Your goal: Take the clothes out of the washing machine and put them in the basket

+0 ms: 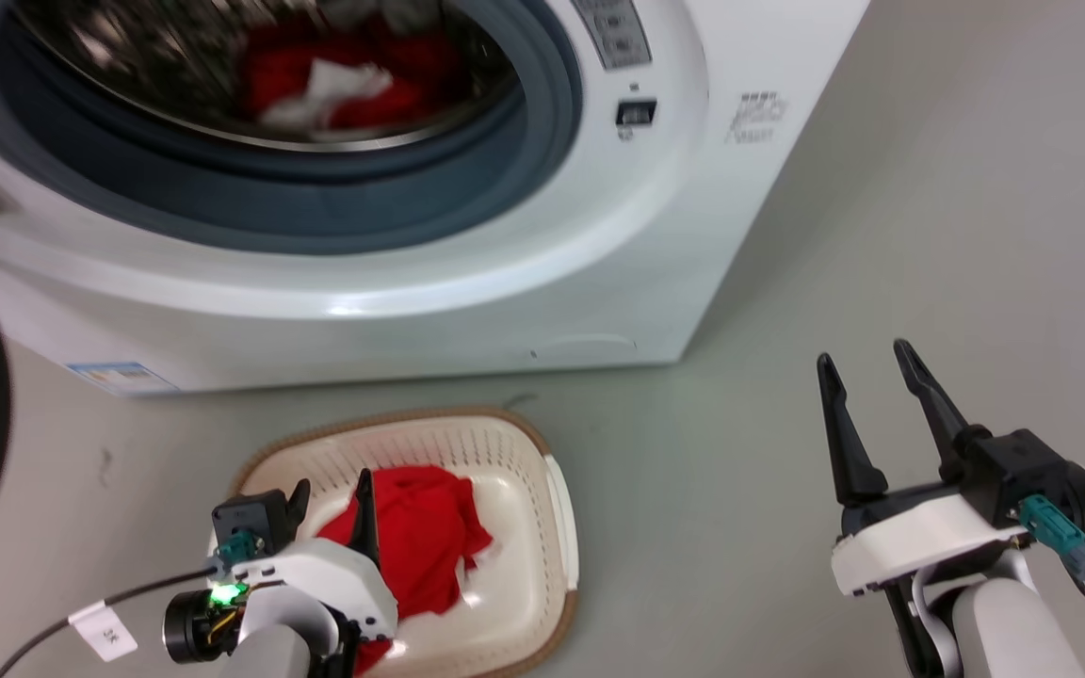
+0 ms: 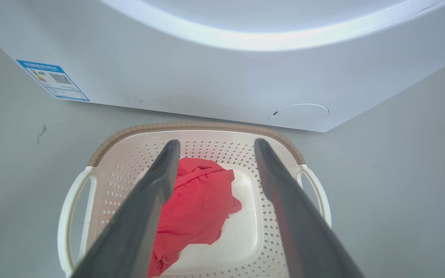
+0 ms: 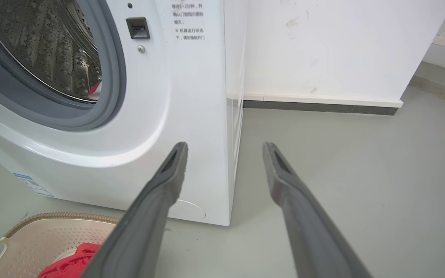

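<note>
Two grippers gape empty: left gripper (image 1: 332, 482) above the basket (image 1: 429, 415) at seven o'clock, where one red garment (image 1: 425, 527) lies; right gripper (image 1: 864, 355) at four. More clothes (image 1: 345, 71) sit inside the washing machine (image 1: 599, 264) at eleven.

Washing machine (image 1: 411, 330) white, door ring grey. Clothes (image 1: 425, 537) red, bits of white. Basket (image 1: 505, 452) cream, perforated dot pattern, brown woven-look rim. Floor (image 1: 929, 235) pale grey.

1. The left gripper (image 1: 332, 485) hung just above the basket (image 1: 439, 415), its two dark fingers spread apart and empty, pointing toward the basket's far rim.
2. The right gripper (image 1: 864, 356) stood well to the right of the basket, fingers parted, holding nothing.
</note>
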